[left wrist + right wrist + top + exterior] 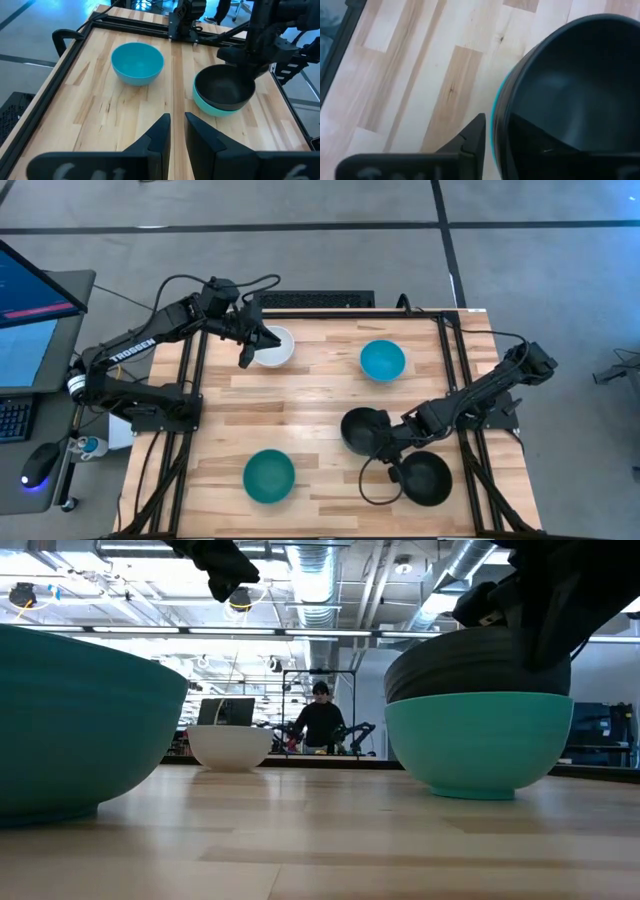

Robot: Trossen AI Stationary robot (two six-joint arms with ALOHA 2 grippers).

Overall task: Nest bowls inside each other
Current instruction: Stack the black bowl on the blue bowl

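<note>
A black bowl (362, 428) sits inside a bright cyan bowl (210, 107), a little tilted in the low view; my right gripper (392, 442) is part open astride its rim. A second black bowl (425, 478) stands on the table just nearer, beside that arm. Another cyan bowl (382, 360) stands toward the far right. The teal bowl (269, 476) stands by the near edge and the white bowl (272, 346) at the far left. My left gripper (246, 360) hovers beside the white bowl with its fingers (162, 131) shut and holding nothing. My right gripper is open astride the black bowl's rim (506, 117) on the bowl's near-right side. One finger (472, 140) stands outside the wall; the other is inside the hollow, dark against the bowl. The fingers slant down from the right. The bowl rests in the cyan bowl (494, 120).
A black metal frame (445, 350) runs along the table's left, far and right sides. Cables trail on the wood near the second black bowl. Bare wood lies in the table's middle (310, 410). A person (320, 720) sits in the room beyond the far edge.
</note>
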